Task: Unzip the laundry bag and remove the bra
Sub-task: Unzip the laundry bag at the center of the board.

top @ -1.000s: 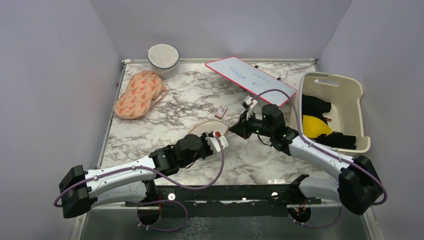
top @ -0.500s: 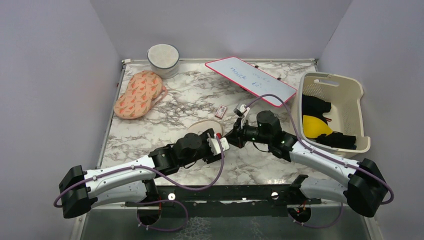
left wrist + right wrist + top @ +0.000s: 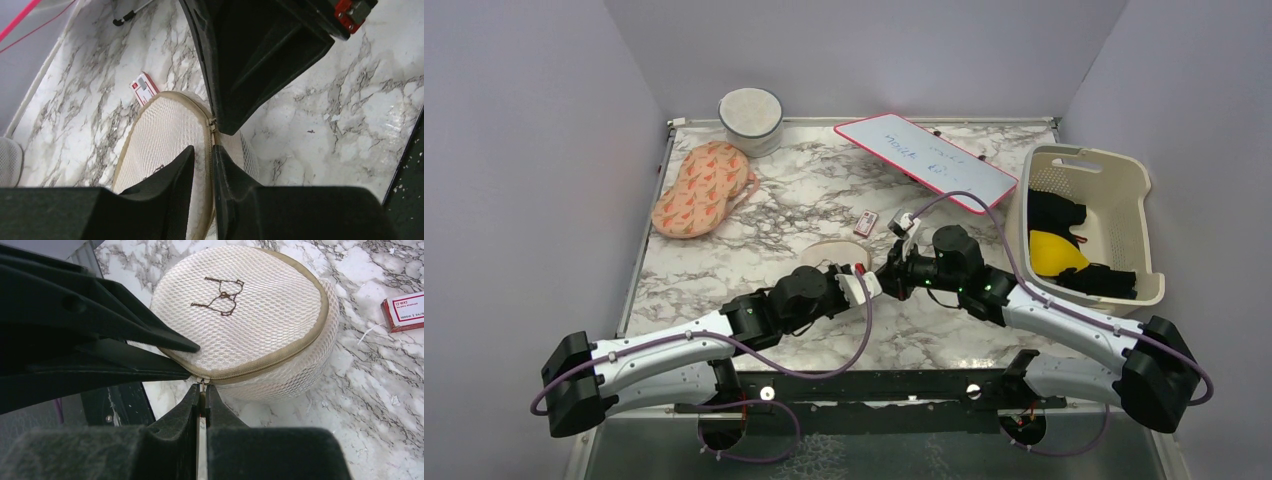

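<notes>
Unzipping has yet to start. The laundry bag (image 3: 240,315) lies mid-desk (image 3: 794,190), zipped. The left end effector (image 3: 202,156) pinches its rim, and the right end effector (image 3: 202,393) is closed on the zipper pull (image 3: 202,383). Next, draw the pull along the seam.

Laundry bag (image 3: 250,325): round cream mesh (dark mark atop); flat on table (image 3: 370,405); zipped

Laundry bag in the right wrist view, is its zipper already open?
No, the zipper on the laundry bag runs closed along the rim, its pull pinched in the right claw.
</notes>
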{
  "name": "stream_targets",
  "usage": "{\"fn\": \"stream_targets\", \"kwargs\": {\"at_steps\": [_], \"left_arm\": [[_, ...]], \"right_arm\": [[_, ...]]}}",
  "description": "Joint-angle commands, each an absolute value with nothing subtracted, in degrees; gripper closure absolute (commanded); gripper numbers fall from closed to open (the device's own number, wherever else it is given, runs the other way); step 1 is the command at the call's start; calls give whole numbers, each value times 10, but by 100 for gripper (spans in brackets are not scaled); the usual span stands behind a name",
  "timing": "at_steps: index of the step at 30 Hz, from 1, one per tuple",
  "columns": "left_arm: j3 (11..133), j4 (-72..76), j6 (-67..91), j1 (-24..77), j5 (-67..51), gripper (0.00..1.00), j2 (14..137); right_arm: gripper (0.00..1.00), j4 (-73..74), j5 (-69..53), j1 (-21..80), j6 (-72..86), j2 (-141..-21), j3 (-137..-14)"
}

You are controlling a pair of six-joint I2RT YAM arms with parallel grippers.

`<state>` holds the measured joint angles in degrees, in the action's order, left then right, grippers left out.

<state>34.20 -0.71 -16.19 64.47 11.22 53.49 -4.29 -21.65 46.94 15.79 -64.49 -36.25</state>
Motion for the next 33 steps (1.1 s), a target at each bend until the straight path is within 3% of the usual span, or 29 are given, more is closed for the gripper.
{"fn": "stream_targets", "kwargs": {"at_steps": [1, 7, 18, 26, 33], "left_arm": [[360, -20, -166, 645, 124, 89, 554], [356, -16, -169, 644, 123, 100, 546], [343, -5, -178, 646, 137, 100, 522], [338, 0, -179, 649, 153, 100, 510], [344, 0, -179, 650, 168, 100, 529]], "right_arm": [[99, -47, -207, 471, 159, -632, -362], [99, -39, -188, 471, 156, -644, -365], [99, -19, -92, 449, 151, -669, -373], [99, -29, -172, 340, 147, -686, -370], [99, -5, -238, 373, 91, -652, -388]]}}
